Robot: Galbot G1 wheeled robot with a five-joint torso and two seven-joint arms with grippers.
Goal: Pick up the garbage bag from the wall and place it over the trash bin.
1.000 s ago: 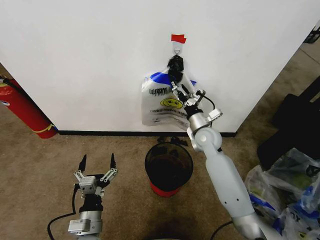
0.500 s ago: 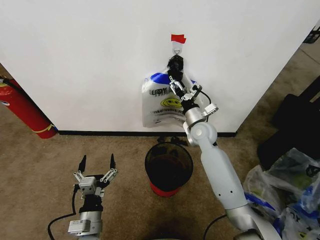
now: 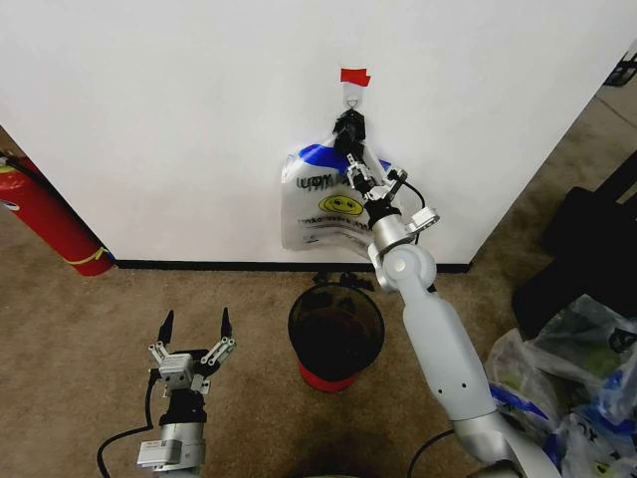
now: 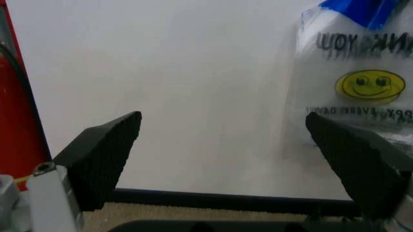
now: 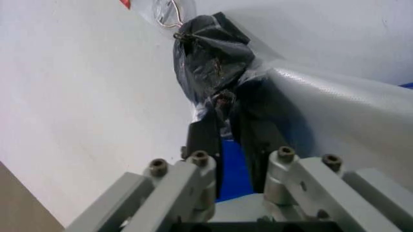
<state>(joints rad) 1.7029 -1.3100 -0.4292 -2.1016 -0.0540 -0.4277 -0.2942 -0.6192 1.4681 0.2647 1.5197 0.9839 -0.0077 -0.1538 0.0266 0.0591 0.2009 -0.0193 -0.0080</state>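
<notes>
The bag [image 3: 323, 204] hangs on the wall [image 3: 179, 119], from a small hook [image 3: 352, 96] just under a bit of red tape [image 3: 354, 76]. It is whitish with blue at the top, dark letters and a yellow smiley face. Its top is bunched into a dark knot right below the hook.

The right claw [image 3: 350, 149] is up at the bag, just below the hook. In the right wrist view the right claw [image 5: 227, 108] has its two dark fingers [image 5: 205, 140] squeezed together on the bunched top of the bag [image 5: 335, 106], so it is gripping the bag. The bag is on the hook.

The bin [image 3: 336, 334] stands on the carpet [image 3: 90, 339], below the bag and close to the wall. It is black mesh with a red base.

The left claw [image 3: 195, 325] waits high over the carpet, well to the left of the bin. Its fingers are spread wide apart and hold nothing. In the left wrist view the left claw [image 4: 245, 145] points at the wall [image 4: 193, 96], with the bag [image 4: 351, 72] off to one side.

A red fire extinguisher [image 3: 50, 219] leans by the wall, far left of the bag. A heap of clear and blue bags [image 3: 572, 383] lies on the floor, right of the bin
</notes>
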